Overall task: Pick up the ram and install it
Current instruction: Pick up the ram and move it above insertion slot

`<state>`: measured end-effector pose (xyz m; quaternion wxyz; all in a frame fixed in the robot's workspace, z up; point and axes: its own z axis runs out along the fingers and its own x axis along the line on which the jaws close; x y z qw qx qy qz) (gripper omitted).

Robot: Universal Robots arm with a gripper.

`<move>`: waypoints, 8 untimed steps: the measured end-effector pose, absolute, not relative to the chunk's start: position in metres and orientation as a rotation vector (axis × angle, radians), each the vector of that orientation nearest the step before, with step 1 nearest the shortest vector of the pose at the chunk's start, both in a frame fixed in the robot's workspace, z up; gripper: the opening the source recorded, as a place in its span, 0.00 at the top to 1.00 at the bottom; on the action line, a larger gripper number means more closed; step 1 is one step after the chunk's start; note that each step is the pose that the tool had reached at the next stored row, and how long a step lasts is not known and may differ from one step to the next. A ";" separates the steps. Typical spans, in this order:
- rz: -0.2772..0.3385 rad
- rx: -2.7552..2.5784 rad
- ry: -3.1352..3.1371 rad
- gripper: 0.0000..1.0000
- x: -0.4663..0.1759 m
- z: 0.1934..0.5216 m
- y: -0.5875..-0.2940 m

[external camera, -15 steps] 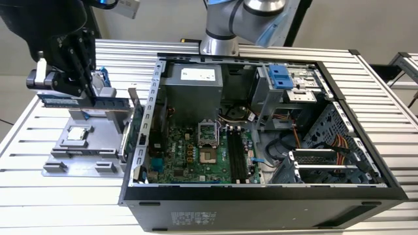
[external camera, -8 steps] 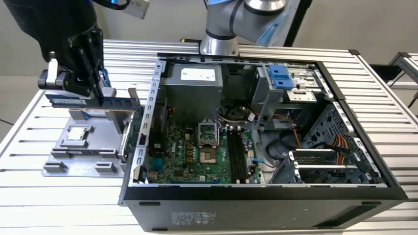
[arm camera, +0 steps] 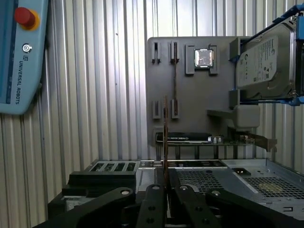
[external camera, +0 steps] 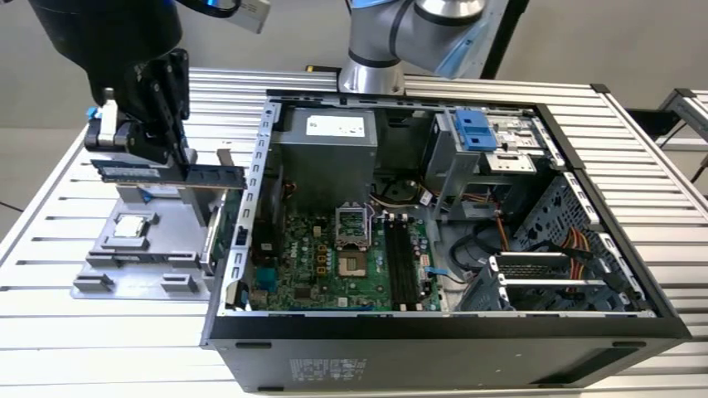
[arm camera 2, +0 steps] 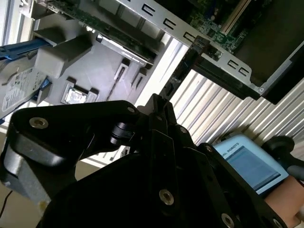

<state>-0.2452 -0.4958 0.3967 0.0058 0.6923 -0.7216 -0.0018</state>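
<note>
The tool grips the ram above the grey holder. 1 end sits just beside the case wall, the other faces open counter.

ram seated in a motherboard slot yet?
No: in the exterior view the gripper holds the ram in the air over the gray parts tray, outside the open computer case.

My jaws are black; the ram is dark with a bluish-green tint; the counter is silver, ribbed in long parallel slats; the holder is plain grey; the computer case is black, its board green; the pendant is pale blue with a red button.
</note>
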 end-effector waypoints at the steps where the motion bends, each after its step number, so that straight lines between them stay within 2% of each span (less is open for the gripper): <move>1: -0.006 2.167 -2.258 1.00 -0.244 0.397 -0.496; 8: -0.006 2.167 -2.258 1.00 -0.235 0.397 -0.496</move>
